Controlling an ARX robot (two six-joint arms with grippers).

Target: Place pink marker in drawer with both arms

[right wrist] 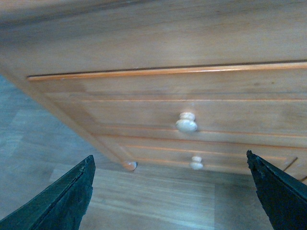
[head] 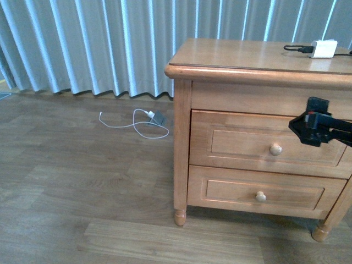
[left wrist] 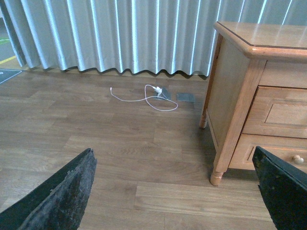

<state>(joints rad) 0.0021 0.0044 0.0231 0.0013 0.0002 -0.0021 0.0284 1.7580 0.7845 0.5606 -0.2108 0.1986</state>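
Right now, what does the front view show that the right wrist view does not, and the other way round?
Only the front view shows the cabinet top with a white charger, the curtain, and a white cable on the floor. Only the right wrist view shows clearly that the right gripper is open and empty. Both show the upper drawer shut, its knob, and the lower drawer.

No text, label, brand, number or sign can be read in any view, neither on the cabinet nor on the white charger atop it.
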